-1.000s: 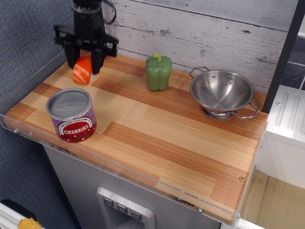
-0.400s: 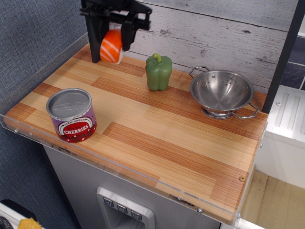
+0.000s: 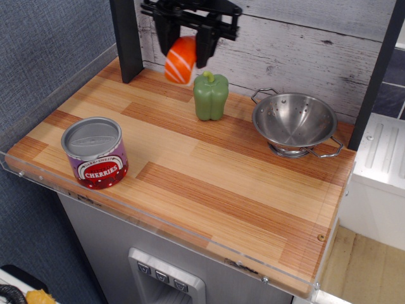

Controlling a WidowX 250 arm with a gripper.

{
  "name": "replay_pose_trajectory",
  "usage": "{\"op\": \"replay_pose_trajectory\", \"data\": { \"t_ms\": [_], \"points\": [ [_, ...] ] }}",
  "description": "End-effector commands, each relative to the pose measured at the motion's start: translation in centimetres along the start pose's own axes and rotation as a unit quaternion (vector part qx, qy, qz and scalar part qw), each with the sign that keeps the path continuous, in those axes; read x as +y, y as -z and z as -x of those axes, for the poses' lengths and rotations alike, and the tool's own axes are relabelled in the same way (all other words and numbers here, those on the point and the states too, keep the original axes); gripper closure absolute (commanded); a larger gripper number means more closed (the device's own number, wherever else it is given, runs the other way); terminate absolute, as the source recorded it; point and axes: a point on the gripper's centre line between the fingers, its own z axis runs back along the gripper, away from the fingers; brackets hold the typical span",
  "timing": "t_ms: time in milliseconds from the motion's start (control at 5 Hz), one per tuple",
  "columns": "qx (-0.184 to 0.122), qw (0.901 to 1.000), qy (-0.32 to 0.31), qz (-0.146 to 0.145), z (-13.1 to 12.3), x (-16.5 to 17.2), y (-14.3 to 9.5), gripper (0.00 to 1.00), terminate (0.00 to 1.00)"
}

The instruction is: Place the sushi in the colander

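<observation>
Sushi, small orange-and-white striped toy salmon nigiri (image 3: 180, 59), hangs clamped in the black hand (image 3: 183, 45) above the wooden bench (image 3: 209, 183). Shiny perforated steel colander (image 3: 294, 122) sits at three o'clock, beyond a green bell pepper (image 3: 211, 95).

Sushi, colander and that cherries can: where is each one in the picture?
sushi (image 3: 180, 59): the only camera view, on its orange striped top.
colander (image 3: 295, 117): the only camera view, on its inner steel wall.
cherries can (image 3: 98, 166): the only camera view, on its label.

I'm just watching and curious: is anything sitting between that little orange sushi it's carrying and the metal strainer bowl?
Yes. The green bell pepper stands on the counter between the sushi, held up in the gripper, and the colander. The sushi hangs about level with the pepper's top.
</observation>
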Motion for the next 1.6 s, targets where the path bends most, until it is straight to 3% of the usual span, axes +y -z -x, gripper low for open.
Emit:
{"op": "replay_pose_trajectory", "data": {
  "t_ms": [0,200,400,600,1200,1400],
  "points": [
    [-0.019,0.9960,0.081,0.033,-1.8,-4.1,-0.3,1.00,0.00],
    [-0.018,0.9922,0.113,0.051,-2.2,-6.2,1.0,1.00,0.00],
    [-0.023,0.9905,0.128,0.045,-2.4,-7.8,2.1,1.00,0.00],
    [-0.034,0.9881,0.134,0.066,-3.0,-9.0,2.6,1.00,0.00],
    [-0.025,0.9857,0.159,0.051,-3.6,-11.3,4.5,1.00,0.00],
    [-0.023,0.9868,0.151,0.054,-3.7,-11.3,4.9,0.00,0.00]
  ]
}}
